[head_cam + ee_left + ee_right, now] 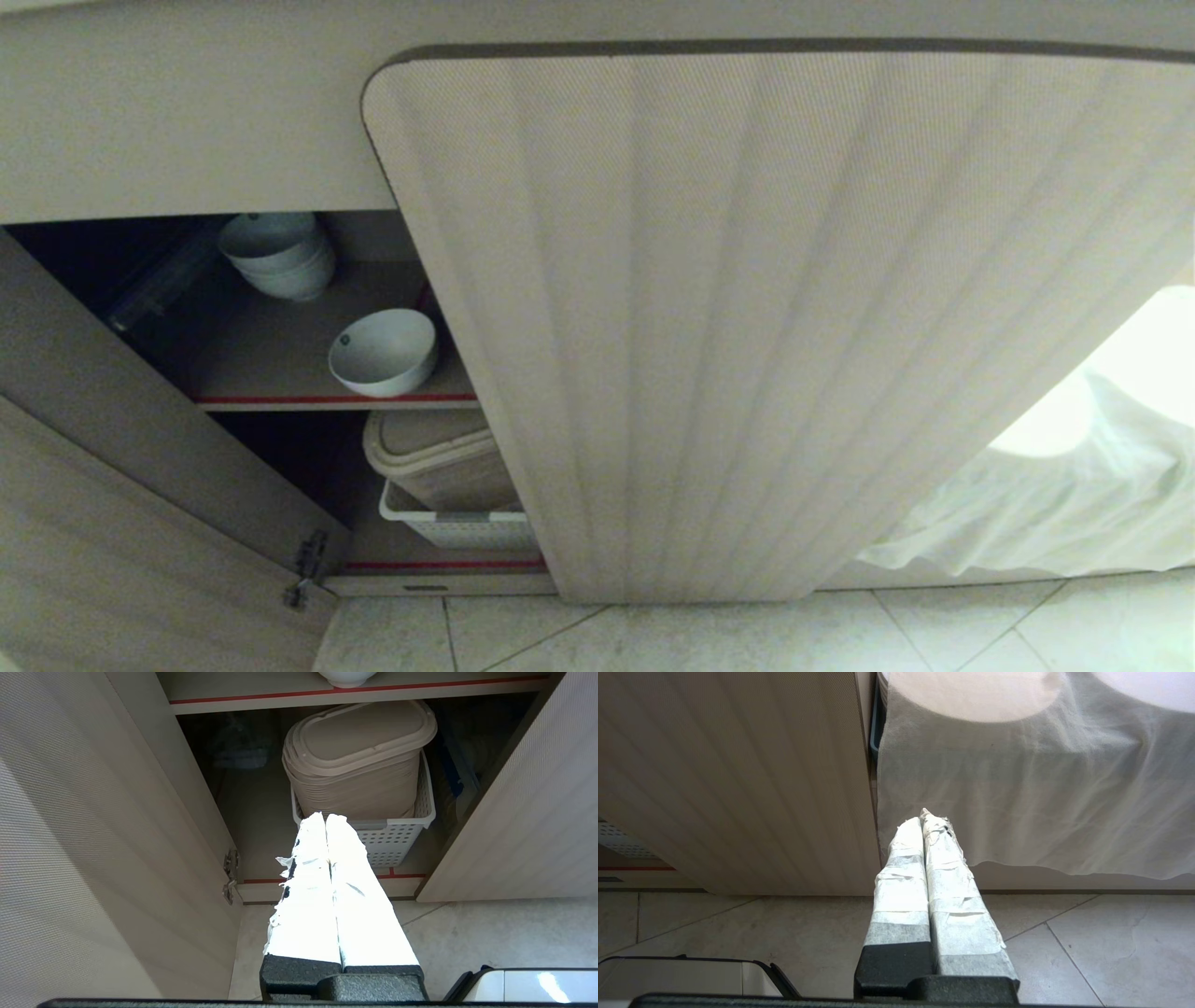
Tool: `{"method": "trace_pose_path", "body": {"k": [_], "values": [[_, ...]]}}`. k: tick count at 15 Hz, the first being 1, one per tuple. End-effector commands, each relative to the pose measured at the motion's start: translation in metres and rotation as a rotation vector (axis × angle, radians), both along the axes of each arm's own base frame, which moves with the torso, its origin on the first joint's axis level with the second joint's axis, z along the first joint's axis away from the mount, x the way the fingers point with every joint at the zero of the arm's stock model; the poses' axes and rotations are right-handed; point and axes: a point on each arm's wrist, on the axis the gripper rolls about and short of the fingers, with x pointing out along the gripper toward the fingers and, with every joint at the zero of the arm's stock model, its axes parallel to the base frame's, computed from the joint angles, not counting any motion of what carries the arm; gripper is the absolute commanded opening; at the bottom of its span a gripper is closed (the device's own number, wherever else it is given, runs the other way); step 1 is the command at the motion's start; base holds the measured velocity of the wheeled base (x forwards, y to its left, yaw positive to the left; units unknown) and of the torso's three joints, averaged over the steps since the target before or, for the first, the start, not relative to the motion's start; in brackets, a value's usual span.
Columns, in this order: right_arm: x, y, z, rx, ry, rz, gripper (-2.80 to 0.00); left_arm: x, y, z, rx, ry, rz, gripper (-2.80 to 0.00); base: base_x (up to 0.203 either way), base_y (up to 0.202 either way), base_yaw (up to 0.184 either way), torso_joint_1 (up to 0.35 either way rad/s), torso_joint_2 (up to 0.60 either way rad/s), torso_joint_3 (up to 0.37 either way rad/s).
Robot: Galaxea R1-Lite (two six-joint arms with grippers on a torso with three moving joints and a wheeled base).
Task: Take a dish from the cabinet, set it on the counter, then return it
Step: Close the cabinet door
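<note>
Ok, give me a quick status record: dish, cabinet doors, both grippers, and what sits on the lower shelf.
dish: alone at the front of the upper shelf, upright, untouched
stack of bowls: behind it on the same shelf
cabinet: left door open, right door closed
lower shelf: lidded beige bin standing in a white basket
left gripper: shut, empty, outside the cabinet
right gripper: shut, empty, facing a white cloth
</note>
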Motion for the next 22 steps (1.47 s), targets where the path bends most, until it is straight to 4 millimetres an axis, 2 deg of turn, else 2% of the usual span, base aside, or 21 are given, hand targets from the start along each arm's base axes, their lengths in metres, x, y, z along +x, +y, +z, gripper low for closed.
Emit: {"method": "trace_pose_path", "body": {"k": [1, 22], "values": [[0.0, 0.0, 0.0, 0.0, 0.0, 0.0, -2.8, 0.0, 0.0, 0.0, 0.0, 0.0, 0.0, -2.8, 0.0, 0.0, 0.0, 0.0, 0.0, 0.0], [0.0, 0.0, 0.0, 0.0, 0.0, 0.0, -2.8, 0.0, 0.0001, 0.0, -0.009, 0.0, 0.003, -2.8, 0.0, 0.0, 0.0, 0.0, 0.0, 0.0]]}}
